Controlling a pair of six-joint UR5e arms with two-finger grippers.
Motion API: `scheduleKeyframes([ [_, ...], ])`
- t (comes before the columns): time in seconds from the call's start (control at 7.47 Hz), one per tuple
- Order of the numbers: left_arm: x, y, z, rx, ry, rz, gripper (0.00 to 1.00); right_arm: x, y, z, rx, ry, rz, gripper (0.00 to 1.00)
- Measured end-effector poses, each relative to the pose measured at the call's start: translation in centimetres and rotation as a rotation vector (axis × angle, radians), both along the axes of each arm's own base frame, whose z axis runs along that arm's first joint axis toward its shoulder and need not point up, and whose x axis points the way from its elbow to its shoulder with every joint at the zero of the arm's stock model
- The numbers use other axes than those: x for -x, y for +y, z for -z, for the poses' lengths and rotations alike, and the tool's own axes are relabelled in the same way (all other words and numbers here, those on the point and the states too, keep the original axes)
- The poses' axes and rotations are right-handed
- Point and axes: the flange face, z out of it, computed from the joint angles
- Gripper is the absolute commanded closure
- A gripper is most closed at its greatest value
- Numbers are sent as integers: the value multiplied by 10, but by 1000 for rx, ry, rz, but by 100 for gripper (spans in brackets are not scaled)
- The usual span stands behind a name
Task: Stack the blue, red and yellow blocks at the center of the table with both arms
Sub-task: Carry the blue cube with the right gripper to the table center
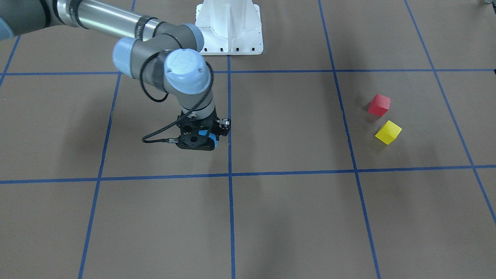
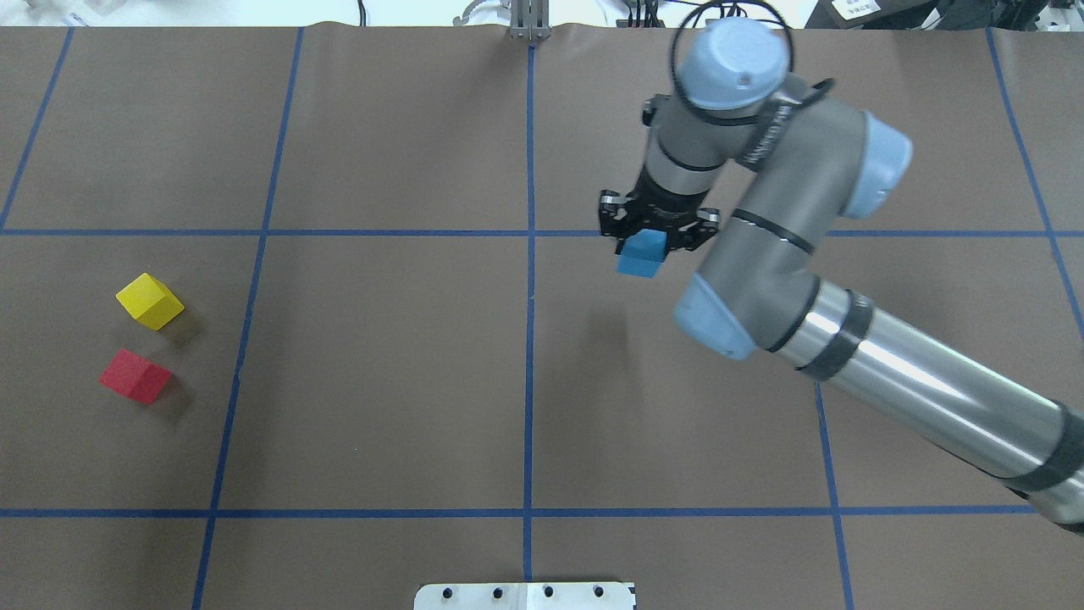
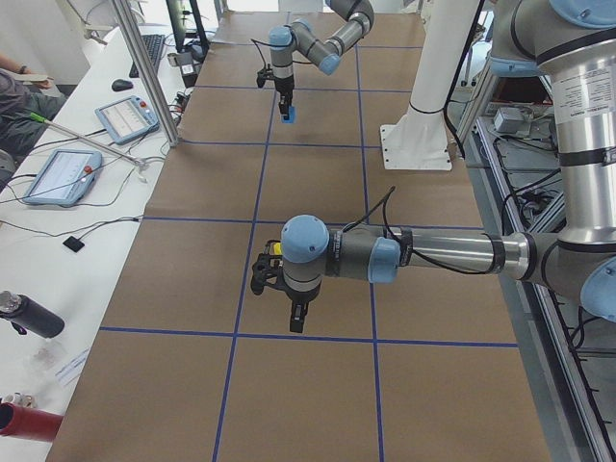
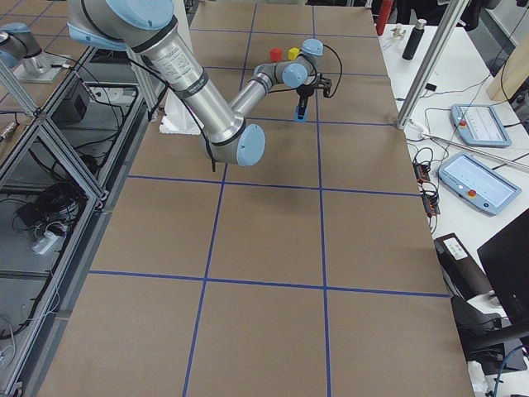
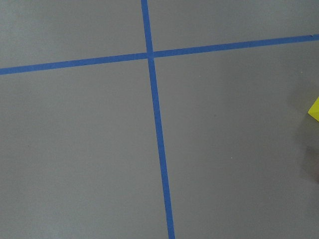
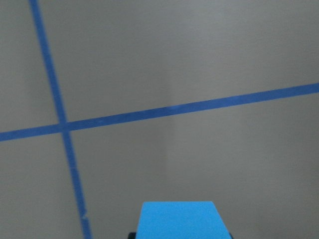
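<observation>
Light blue matte cube (image 2: 637,258) is clamped in the right arm's black 2-finger gripper (image 2: 650,240), in the grid cell on the robot's right of the centre tape line (image 2: 529,381) and close to that line, over the brown taped table (image 2: 381,381). It is lifted well clear of the surface. Red matte cube (image 2: 135,375) and yellow matte cube (image 2: 150,301) sit on the table well off on the robot's left, near each other, not touching, both skewed to the grid. Left arm's gripper (image 3: 296,313) hangs over the table near those 2. Only the side view shows it, so I can't tell whether it's spread or closed. The left wrist view catches just a yellow corner at its edge. My read: step 1 of 3, blue goes down as the base at centre, 0 stacked so far. Next move likely needs a short shift toward the centre line, a flat set-down, release, then a retreat clear so the left arm can bring red or yellow. Writing: small print on a black band (image 1: 144,26) of the right arm's silver tube (image 1: 104,17) and an embossed mark on its pale blue cap (image 1: 182,71), neither readable.
</observation>
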Motion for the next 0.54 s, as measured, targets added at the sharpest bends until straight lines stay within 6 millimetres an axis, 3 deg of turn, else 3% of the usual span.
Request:
scheduleKeyframes([
  [0.27,0,0,-3,5,0,0,0,31,2,-1,-35,3,-1,100],
  [0.54,0,0,-3,6,0,0,0,40,-1,-5,-34,-3,-14,100],
])
